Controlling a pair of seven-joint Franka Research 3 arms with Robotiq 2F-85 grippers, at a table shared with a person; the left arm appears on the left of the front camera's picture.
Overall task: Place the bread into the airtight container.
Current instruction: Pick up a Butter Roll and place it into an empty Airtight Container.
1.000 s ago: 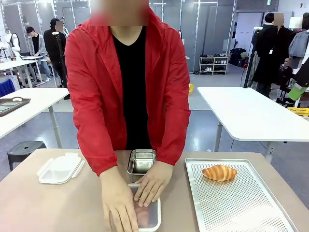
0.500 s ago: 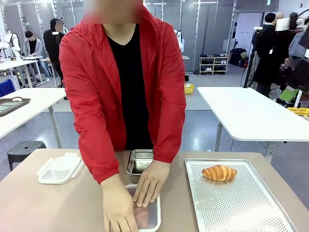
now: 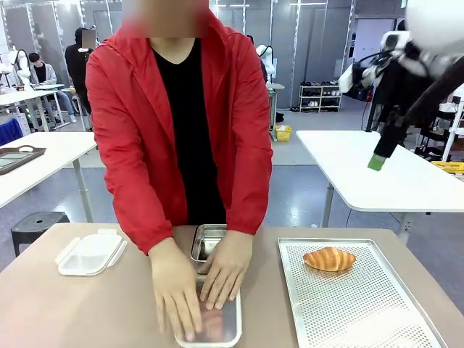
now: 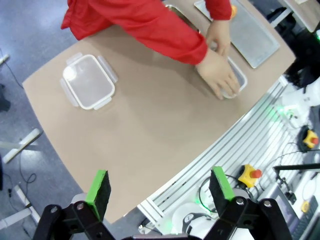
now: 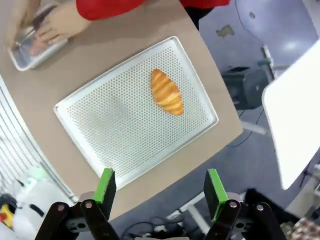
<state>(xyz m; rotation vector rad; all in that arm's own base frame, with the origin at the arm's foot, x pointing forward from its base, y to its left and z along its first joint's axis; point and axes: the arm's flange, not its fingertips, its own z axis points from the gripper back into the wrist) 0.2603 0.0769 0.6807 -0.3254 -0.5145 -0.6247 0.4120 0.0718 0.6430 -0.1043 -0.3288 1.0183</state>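
Note:
A golden bread (image 3: 329,259) lies at the far end of a perforated metal tray (image 3: 362,312) on the right of the table. In the right wrist view the bread (image 5: 167,92) is far below my right gripper (image 5: 160,187), which is open and empty. In the front view one green pad (image 3: 376,161) of it hangs high at the upper right. A person presses both hands (image 3: 196,286) on a lidded steel container (image 3: 226,332) at the table's front. My left gripper (image 4: 160,187) is open and empty, high above the table's near edge.
A second steel container (image 3: 206,241) stands open just behind the lidded one. A white plastic lid with clip flaps (image 3: 90,253) sits at the left. Bare tabletop (image 3: 87,312) lies between it and the person's hands. The person stands at the far side.
My right arm has swung into the front view at the upper right. The person has straightened a little and slid both hands on the lidded container. The bread has not moved.

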